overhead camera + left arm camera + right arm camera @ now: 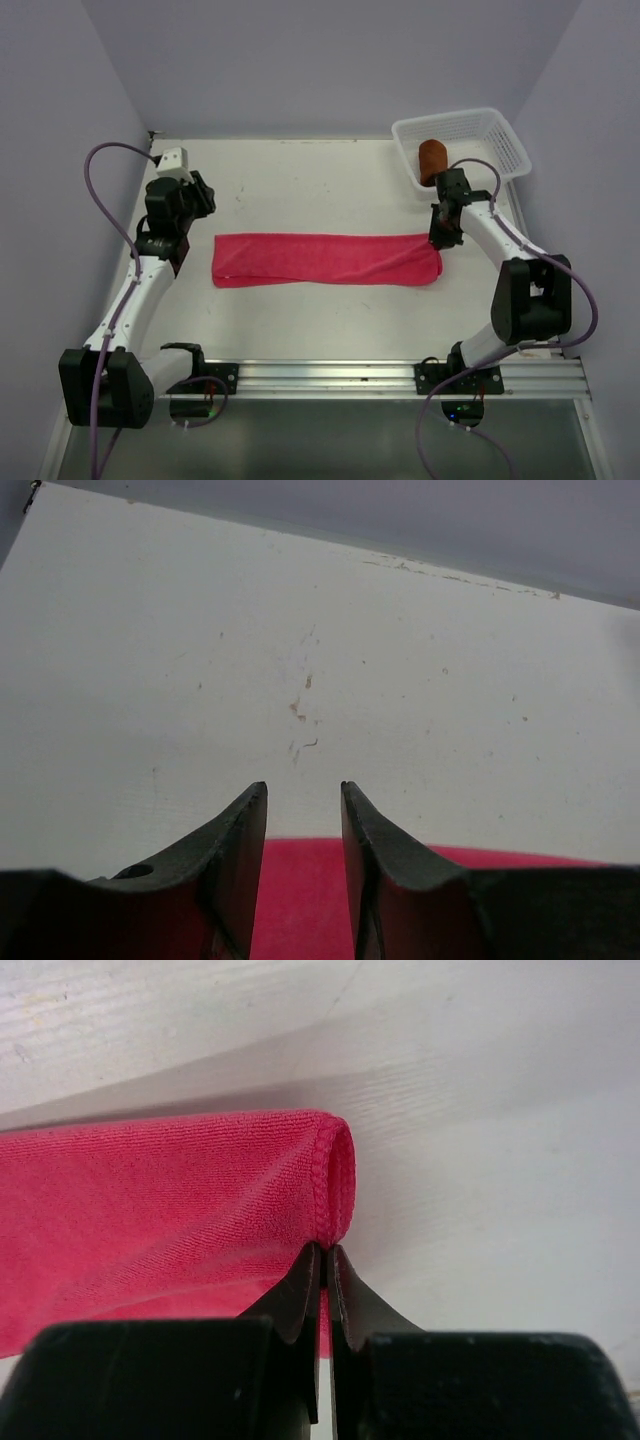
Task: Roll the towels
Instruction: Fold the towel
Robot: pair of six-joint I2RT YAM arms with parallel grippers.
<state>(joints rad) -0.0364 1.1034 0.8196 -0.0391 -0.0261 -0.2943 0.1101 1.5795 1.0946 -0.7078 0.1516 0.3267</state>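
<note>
My right jaws pinch just the hem of the pink towel (150,1200); so thin a grip could slip mid-roll. My left jaws stand narrowly parted, empty.

You'll find no text, label, brand, number or sign that can be read anywhere in these three camera views of yours.

— Where is the pink towel (325,260)?
— Stretched out flat across the middle of the bench (300,190), long side running left to right; unrolled; its right end curls up and over, the stitched hem pinched in the right gripper (322,1250).
— And the rust-brown towel (432,160)?
— Rolled into a tight cylinder; lying on its side inside the white basket (515,150) at the far right corner; apart from the pink one.
</note>
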